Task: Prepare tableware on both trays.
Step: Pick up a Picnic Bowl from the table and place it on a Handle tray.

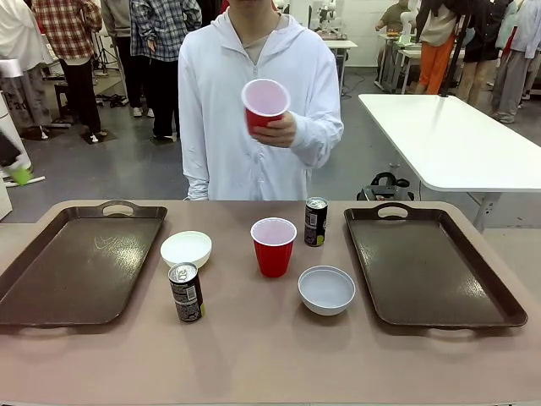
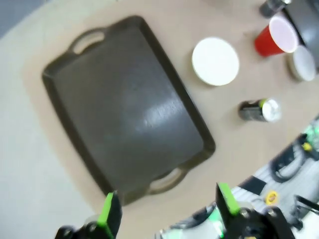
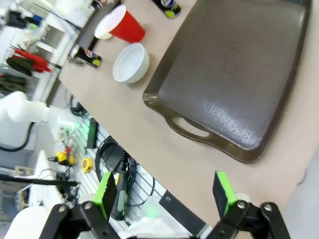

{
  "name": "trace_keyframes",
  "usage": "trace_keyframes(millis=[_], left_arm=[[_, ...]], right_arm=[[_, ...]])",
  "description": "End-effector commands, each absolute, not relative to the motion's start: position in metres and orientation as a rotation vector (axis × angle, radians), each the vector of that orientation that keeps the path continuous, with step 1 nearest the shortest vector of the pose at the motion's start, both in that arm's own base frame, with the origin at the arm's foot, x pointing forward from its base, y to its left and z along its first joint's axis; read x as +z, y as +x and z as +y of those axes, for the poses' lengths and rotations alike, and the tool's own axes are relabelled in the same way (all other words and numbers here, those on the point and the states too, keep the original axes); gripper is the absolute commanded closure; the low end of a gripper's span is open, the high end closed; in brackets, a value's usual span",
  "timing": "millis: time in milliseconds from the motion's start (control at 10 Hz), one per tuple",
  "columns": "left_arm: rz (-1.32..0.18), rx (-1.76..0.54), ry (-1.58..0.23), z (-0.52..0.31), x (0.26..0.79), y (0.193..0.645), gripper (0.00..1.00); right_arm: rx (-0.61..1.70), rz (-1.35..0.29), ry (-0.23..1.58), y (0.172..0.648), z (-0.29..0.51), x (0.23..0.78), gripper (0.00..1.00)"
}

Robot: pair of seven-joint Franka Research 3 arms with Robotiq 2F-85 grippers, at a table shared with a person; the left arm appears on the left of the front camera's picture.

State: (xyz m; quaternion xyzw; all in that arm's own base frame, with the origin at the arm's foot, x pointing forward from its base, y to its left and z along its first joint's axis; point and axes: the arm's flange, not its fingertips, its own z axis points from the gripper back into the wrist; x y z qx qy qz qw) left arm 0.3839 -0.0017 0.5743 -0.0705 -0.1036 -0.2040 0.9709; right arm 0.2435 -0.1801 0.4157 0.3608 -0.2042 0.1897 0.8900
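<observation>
Tableware: red plastic cup; small round white bowl, second bowl; slim dark drink can, second can; all on tabletop, between trays. In person's hand: second red plastic cup. Large dark brown rectangular plastic trays, left tray, right tray: bare. Tools spread, empty: left tool, right tool. Risk: clipped cans toppling.

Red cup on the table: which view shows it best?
The front view: the red cup stands upright, sharp and central on the table, rim and white inside clear. The left wrist view shows it small and blurred near the top edge; the right wrist view shows it small, near its top edge.
</observation>
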Motion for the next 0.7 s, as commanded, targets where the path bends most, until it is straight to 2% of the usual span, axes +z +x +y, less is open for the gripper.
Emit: trace_keyframes(millis=[0, 300, 600], left_arm=[[-0.101, -0.382, -0.075, -0.030, 0.568, 0.443, 0.00], [-0.135, -0.251, -0.053, -0.104, 0.513, 0.496, 0.00], [-0.177, -0.271, -0.005, -0.141, 0.467, 0.504, 0.00]], right_arm=[[0.400, -0.435, 0.763, 0.244, -0.181, 0.415, 0.00], [0.400, -0.435, 0.763, 0.244, -0.181, 0.415, 0.00], [0.400, -0.435, 0.763, 0.244, -0.181, 0.415, 0.00]])
